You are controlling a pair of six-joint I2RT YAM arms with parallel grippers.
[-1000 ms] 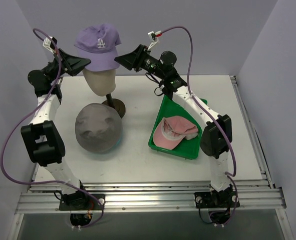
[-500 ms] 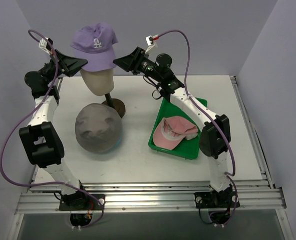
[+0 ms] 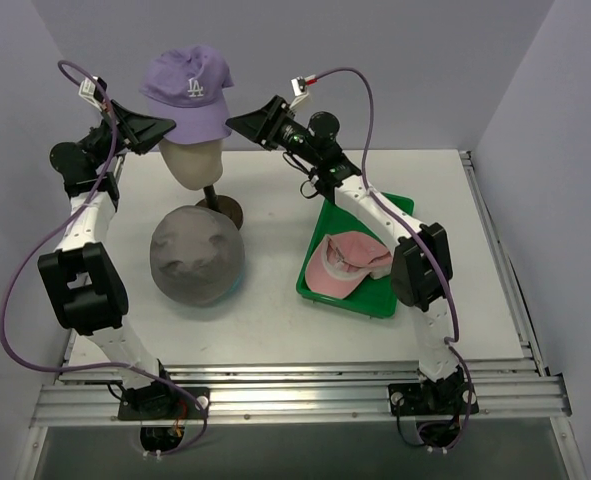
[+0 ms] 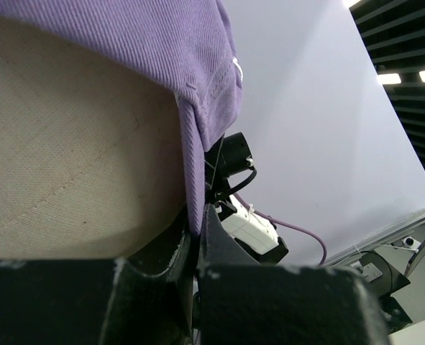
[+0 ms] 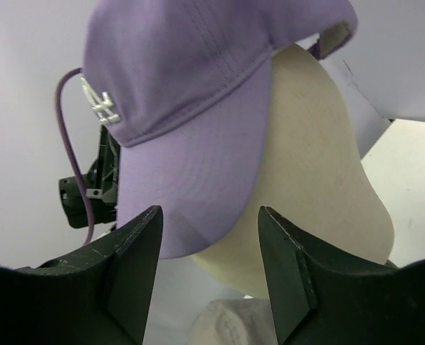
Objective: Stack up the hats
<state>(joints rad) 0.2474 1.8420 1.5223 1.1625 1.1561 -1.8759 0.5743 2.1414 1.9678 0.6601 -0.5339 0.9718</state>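
Observation:
The lilac cap point(image 3: 188, 93) with a white "LA" logo sits on the cream mannequin head point(image 3: 197, 162) at the back left. My left gripper point(image 3: 171, 126) is shut on the cap's left rim point(image 4: 192, 162), the fabric pinched between the jaws. My right gripper point(image 3: 233, 124) is open just right of the cap, its brim point(image 5: 190, 194) in front of the jaws without touching. The grey floppy hat point(image 3: 197, 254) lies on the table in front of the head. The pink cap point(image 3: 345, 264) lies in the green tray point(image 3: 327, 219).
The mannequin's brown stand point(image 3: 227, 210) rises behind the grey hat. The white walls close in at the back and both sides. The table's metal rails run along the near and right edges.
The lilac cap has stayed on the mannequin head with my left gripper on its rim. The right arm has moved slightly down and left toward the brim.

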